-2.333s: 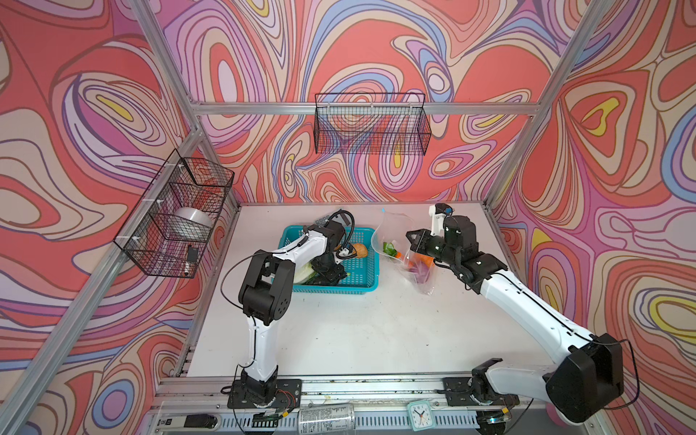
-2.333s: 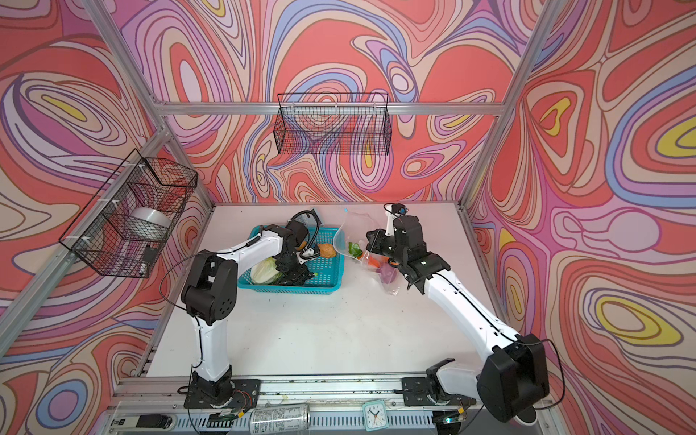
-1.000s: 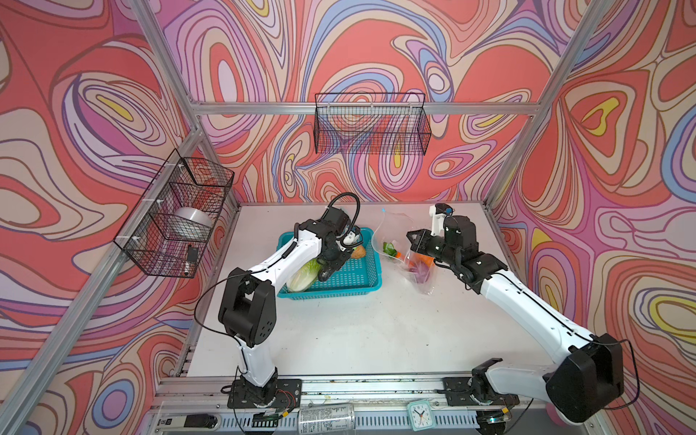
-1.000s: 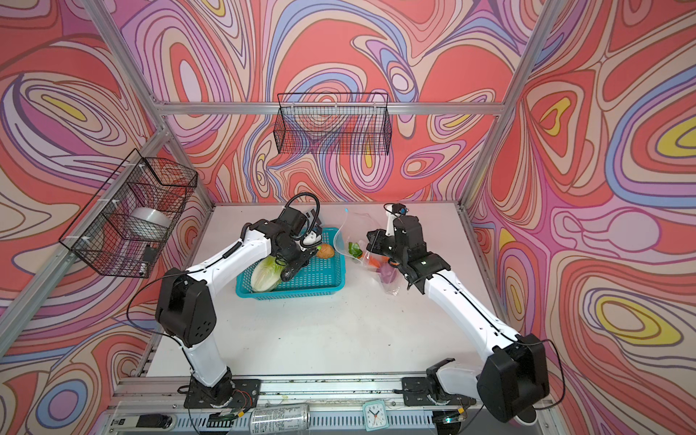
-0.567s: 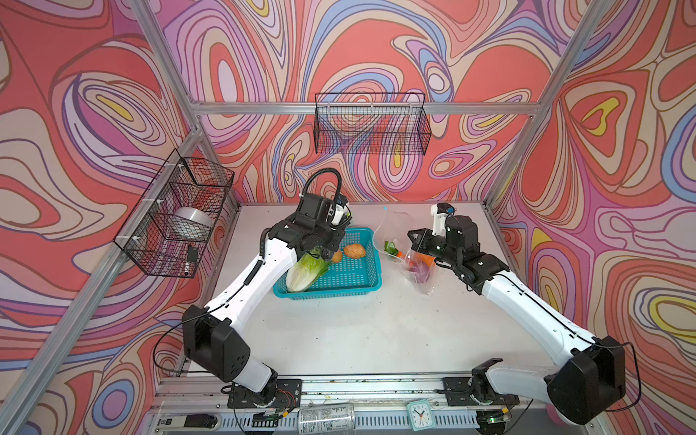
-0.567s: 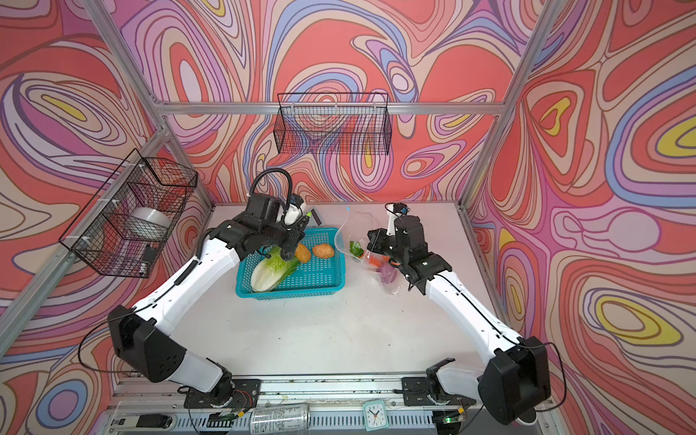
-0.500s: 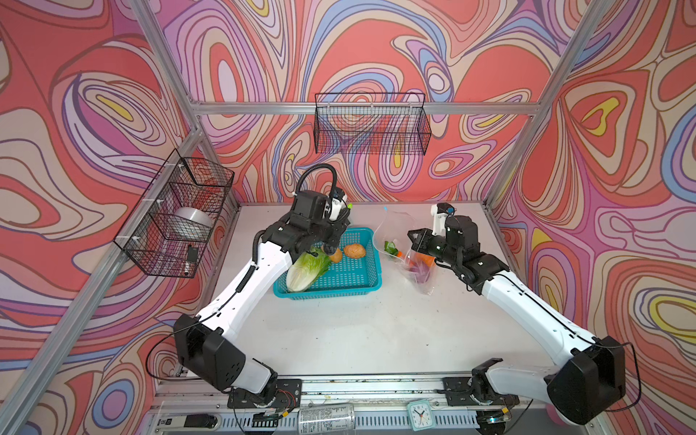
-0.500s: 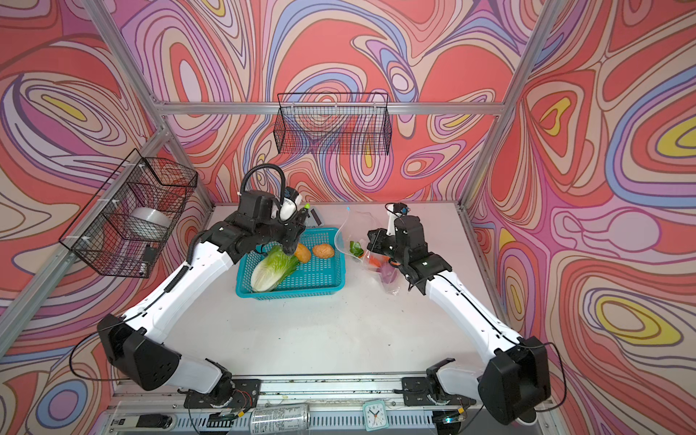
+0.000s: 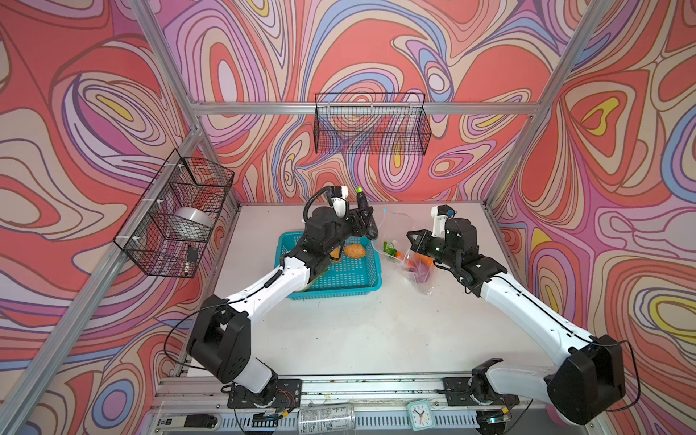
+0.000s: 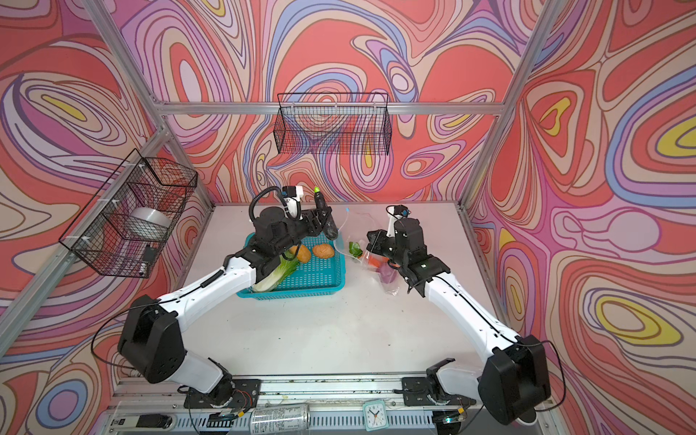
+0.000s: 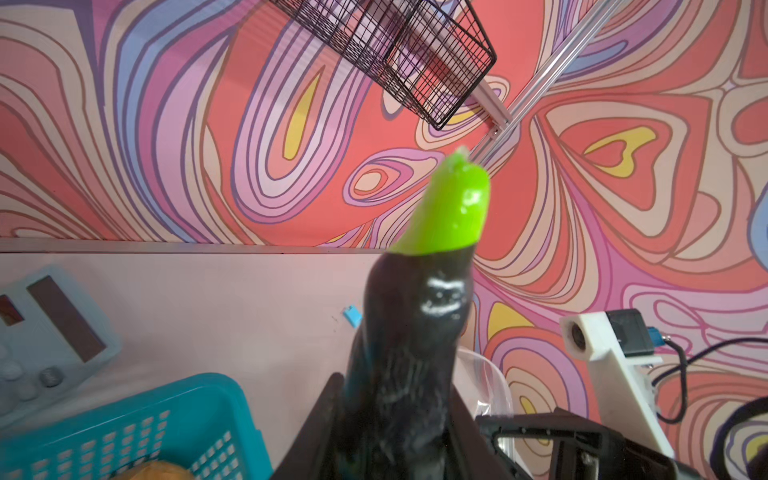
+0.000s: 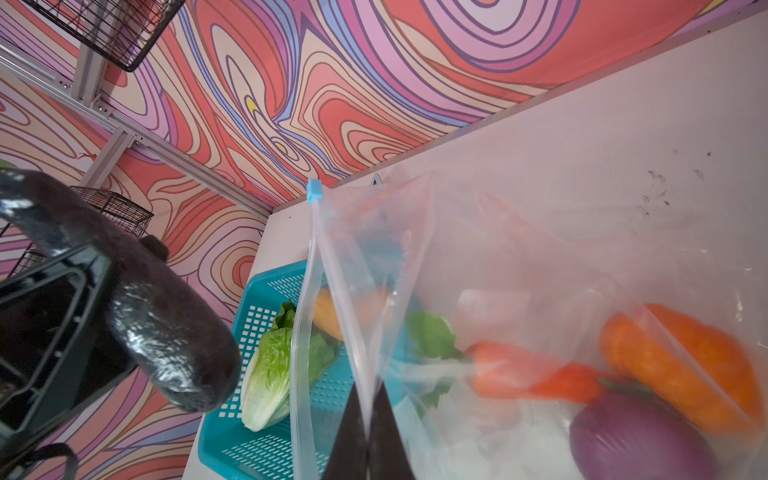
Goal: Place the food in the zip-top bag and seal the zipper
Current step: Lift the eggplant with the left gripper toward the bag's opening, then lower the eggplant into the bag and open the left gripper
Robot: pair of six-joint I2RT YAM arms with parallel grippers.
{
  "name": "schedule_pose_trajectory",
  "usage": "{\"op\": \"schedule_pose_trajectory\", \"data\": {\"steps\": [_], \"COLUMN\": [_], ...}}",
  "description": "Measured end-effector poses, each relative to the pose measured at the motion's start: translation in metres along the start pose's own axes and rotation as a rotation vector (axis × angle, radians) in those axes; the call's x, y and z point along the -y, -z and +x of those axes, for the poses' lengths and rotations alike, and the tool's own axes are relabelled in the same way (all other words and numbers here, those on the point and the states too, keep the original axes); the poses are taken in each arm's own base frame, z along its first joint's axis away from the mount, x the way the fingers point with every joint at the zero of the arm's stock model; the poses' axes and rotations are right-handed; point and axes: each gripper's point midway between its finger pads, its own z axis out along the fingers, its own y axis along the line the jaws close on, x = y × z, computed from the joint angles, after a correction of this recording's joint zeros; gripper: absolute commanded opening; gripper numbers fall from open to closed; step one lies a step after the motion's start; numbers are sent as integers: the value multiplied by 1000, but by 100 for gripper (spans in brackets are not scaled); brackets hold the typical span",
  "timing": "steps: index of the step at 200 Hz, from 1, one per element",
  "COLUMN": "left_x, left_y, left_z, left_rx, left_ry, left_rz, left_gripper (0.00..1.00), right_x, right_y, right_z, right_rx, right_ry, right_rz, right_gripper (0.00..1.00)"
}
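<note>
Grippers counted: two. The left gripper (image 9: 363, 222) is seen clamped on one dark vegetable (image 11: 407, 353) with a bright green tip. The piece is held raised, green end uppermost. Its lower end hangs just below the fingers, near the mouth of the bag but outside it.

The right gripper (image 12: 365, 440) is closed tight on the rim of the one zip-top bag (image 12: 519, 257). The rest of the bag is draped down from those fingers onto the table (image 9: 357, 339).

One zipper (image 12: 301, 353) is noted along the mouth, its two sides parted. One light-blue slider tab (image 12: 314, 192) sits at the end farthest from the right gripper.

Three pieces are counted in the bag, all on the far side of the plastic from the right fingertips:
- one orange carrot (image 12: 532, 374)
- one orange pumpkin (image 12: 673, 365)
- one purple piece (image 12: 636, 440)

One teal basket (image 9: 339, 293) is placed beneath the left gripper's wrist and forearm. Three pieces are counted in it: one napa cabbage (image 10: 275, 273) and two tan potatoes (image 10: 322, 250).

Two wire baskets are mounted on the walls, well apart from both grippers: a back-wall wire basket (image 9: 371, 124) and a side-wall wire basket (image 9: 177, 214).
</note>
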Motion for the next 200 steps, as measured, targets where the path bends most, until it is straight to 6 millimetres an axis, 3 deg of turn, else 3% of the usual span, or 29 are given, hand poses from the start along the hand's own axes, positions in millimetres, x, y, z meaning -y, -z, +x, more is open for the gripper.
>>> {"op": "schedule_pose_trajectory", "data": {"steps": [49,93,138,158,180,200], "left_x": [24,16,26,24,21,19], "left_y": [-24,-37,-40,-48,-51,-51], "left_z": [36,61,83,96,107,113], "left_rx": [93,66,18,-36,-85,-116], "left_ry": [26,5,-85,-100,-111,-121], "left_rz": [39,22,14,16,13,10], "left_gripper": [0,0,0,10,48,65], "right_x": [3,-1,-3,-3,-3,-4], "right_y": [0,6,9,9,9,11], "right_z": [5,-1,-4,-4,-4,-6], "right_rx": [-2,18,29,29,30,35], "right_ry": [-6,-4,-3,-2,-2,-1], "right_rz": [-3,-15,-22,-22,-22,-24], "right_gripper": [0,0,0,0,0,0]}}
